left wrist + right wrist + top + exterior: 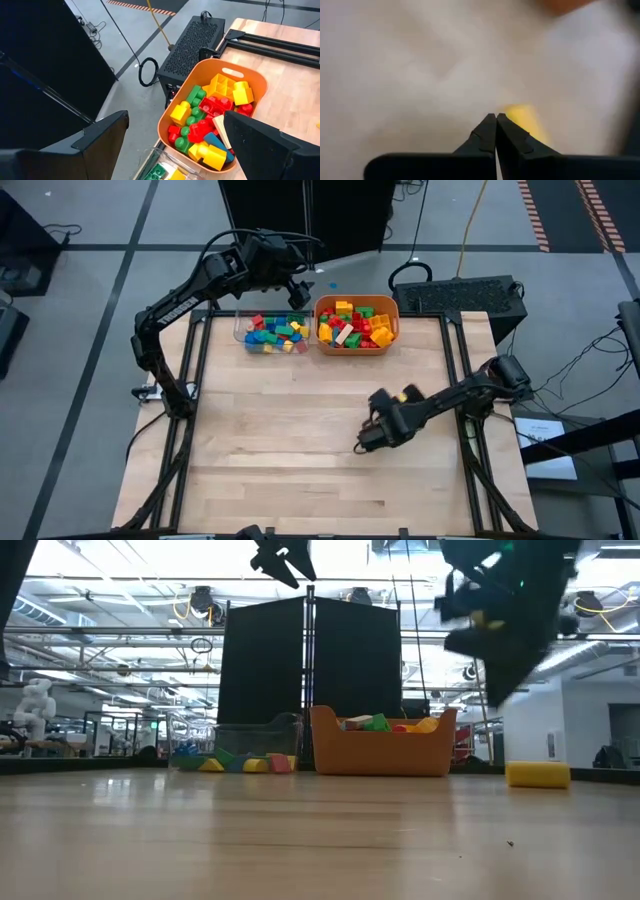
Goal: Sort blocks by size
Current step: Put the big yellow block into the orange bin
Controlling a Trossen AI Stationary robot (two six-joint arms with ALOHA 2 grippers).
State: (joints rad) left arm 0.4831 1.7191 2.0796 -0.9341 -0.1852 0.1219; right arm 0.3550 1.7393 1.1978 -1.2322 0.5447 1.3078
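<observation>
Red, yellow, green and blue blocks (210, 120) fill the orange tub (395, 320) at the table's far edge. More blocks (275, 335) lie in the clear tray (240, 330) to its left. One yellow block (538, 774) rests flat on the table at the right, and shows blurred just beyond my right gripper (496, 116). That gripper (365, 442) is shut, slants downward and hangs above the table, holding nothing. My left gripper (175, 116) is open, high above the tub and tray (297, 288).
A black box (460, 292) with cables sits behind the table's far right corner. Dark rails (195, 370) run along the table's left and right sides. Bare wood (280, 440) spreads across the middle and near part of the table.
</observation>
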